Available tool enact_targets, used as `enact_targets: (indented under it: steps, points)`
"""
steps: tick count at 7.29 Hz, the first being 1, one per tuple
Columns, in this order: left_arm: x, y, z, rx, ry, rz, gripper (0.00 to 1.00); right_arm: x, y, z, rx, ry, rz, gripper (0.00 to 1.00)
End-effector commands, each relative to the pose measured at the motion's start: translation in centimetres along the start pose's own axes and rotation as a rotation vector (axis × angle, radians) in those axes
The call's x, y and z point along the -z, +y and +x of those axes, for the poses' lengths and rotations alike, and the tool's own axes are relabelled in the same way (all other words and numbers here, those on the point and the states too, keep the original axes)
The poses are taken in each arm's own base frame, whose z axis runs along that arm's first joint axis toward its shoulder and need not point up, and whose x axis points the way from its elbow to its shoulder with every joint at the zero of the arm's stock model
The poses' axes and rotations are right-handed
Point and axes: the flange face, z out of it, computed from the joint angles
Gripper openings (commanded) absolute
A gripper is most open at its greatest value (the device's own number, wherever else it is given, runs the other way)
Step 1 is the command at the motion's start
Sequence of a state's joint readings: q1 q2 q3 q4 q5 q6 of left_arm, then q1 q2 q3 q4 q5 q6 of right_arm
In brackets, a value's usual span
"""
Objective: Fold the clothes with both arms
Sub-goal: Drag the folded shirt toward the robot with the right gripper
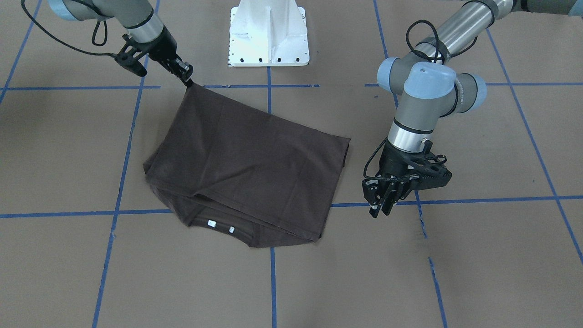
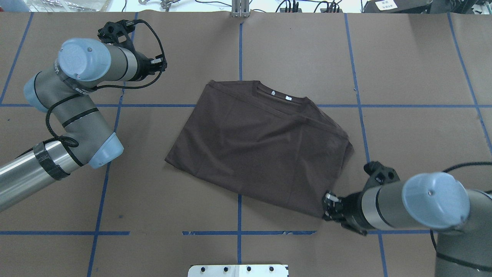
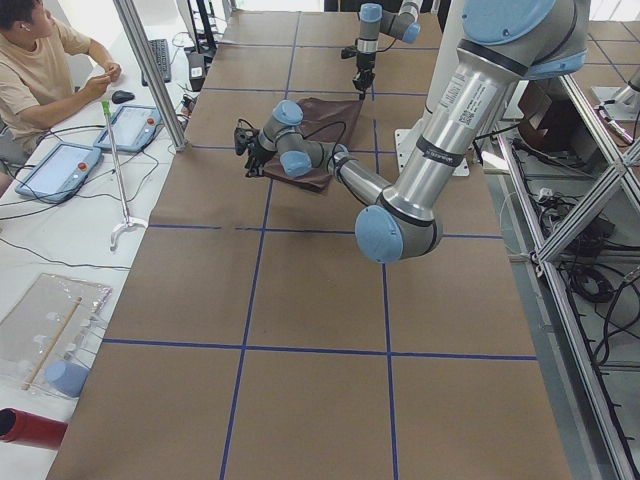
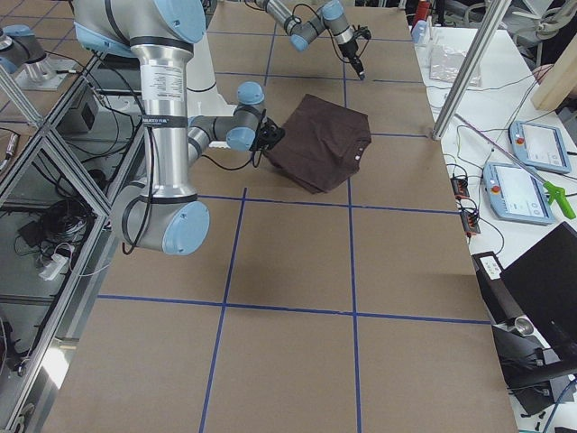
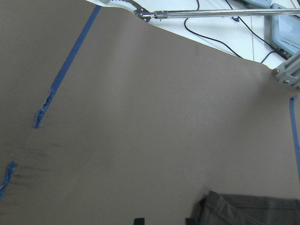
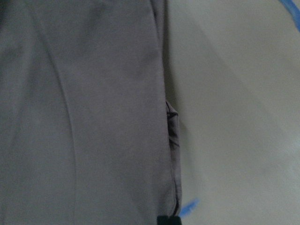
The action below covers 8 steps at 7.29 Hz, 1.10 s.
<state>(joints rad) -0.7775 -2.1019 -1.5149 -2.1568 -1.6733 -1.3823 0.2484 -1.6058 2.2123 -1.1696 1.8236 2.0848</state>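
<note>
brown paper crossed by blue tape [image 1: 136, 212] covers the counter [image 1: 478, 273], with wide margins around the folded t-shirt [image 1: 246, 159] mid-counter. right tool [image 1: 186, 78] is clamped on its corner nearest the base [image 1: 268, 36]; left tool [image 1: 381, 207] hangs just off the opposite edge, fingers [image 1: 374, 209] apart.

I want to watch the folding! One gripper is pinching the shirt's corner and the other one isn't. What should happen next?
Probably the left gripper, open and off the T-shirt, should move over to the free corner on its side, since the right gripper pinches only the opposite corner.
</note>
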Motion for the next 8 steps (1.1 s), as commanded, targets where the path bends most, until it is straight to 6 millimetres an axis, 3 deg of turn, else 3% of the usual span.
enact_targets:
  steps: [1,2,3,4,5,6,7,8]
  points:
    - [0.8,0.3,0.8,0.001,0.024,-0.011,0.41,-0.2,8.5,6.9,0.078,0.152,-0.160,0.00]
    - [2.2,1.3,1.0,0.003,0.059,-0.078,0.42,-0.8,10.2,7.8,0.085,0.176,-0.183,0.94]
    - [4.4,2.5,0.0,0.031,0.089,-0.141,0.43,-0.8,9.9,7.6,0.079,0.169,-0.175,1.00]
    - [6.0,4.2,0.4,0.086,0.116,-0.198,0.47,-0.1,7.6,6.3,0.043,0.133,-0.133,1.00]
    - [6.6,8.6,0.0,0.121,0.116,-0.262,0.50,1.3,4.0,4.3,-0.008,0.074,-0.069,1.00]
    - [8.9,12.4,-0.1,0.182,0.119,-0.320,0.54,3.2,0.4,2.2,-0.055,0.006,-0.009,1.00]
    - [10.6,17.7,-0.8,0.200,0.091,-0.379,0.57,2.8,-1.7,0.5,-0.078,-0.028,0.031,1.00]
    - [10.7,23.0,-0.1,0.230,0.041,-0.389,0.58,2.4,-3.5,-1.4,-0.098,-0.061,0.062,1.00]
